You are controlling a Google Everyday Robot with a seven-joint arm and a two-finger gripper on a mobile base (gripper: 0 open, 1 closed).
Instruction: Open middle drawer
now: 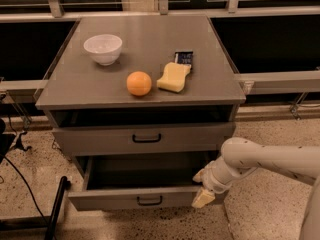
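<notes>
The middle drawer [120, 200] is a grey flat front with a small black bar handle [150, 201]. It stands pulled well out of the cabinet, and its dark inside shows empty. My gripper [201, 187] is at the right end of that drawer front, on a white arm coming in from the right. It is open: one cream fingertip [203, 199] hangs in front of the drawer's right end, and the other sits just behind the front's top edge. It holds nothing. The taller drawer below is hidden under the open one.
The grey drawer above [146, 138] is shut, with a dark gap over it. On the cabinet top [150, 39] are a white bowl [103, 48], an orange [138, 83], a yellow sponge [174, 77] and a dark packet [183, 58]. A black pole [56, 209] leans at the lower left.
</notes>
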